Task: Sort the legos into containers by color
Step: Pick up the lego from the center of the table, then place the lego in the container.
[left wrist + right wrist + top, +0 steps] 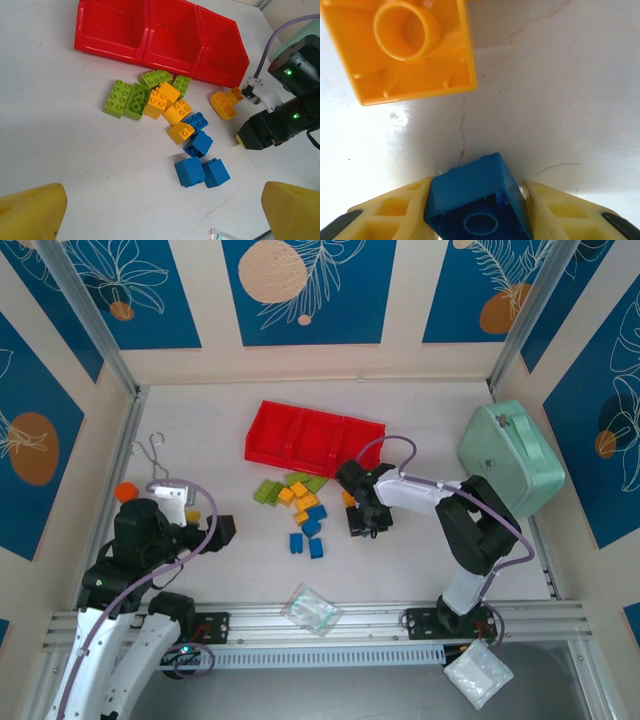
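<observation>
The red tray (310,435) (112,50) lies at the back centre, and its three compartments hold nothing. In front of it the legos lie in a loose pile: lime green (268,490) (127,97), orange-yellow (300,498) (167,107) and blue (308,535) (200,165). My right gripper (362,520) (477,189) is down at the table to the right of the pile, shut on a blue brick (475,195) held hollow side up. An upturned orange brick (405,45) (222,104) lies just beyond it. My left gripper (222,530) (162,215) hangs open left of the pile, holding nothing.
A mint-green rounded case (510,455) stands at the right wall. Clear plastic bags lie near the front rail (312,608) and off the front edge (478,672). An orange ball (126,490) and a wire hook (150,452) sit at the left.
</observation>
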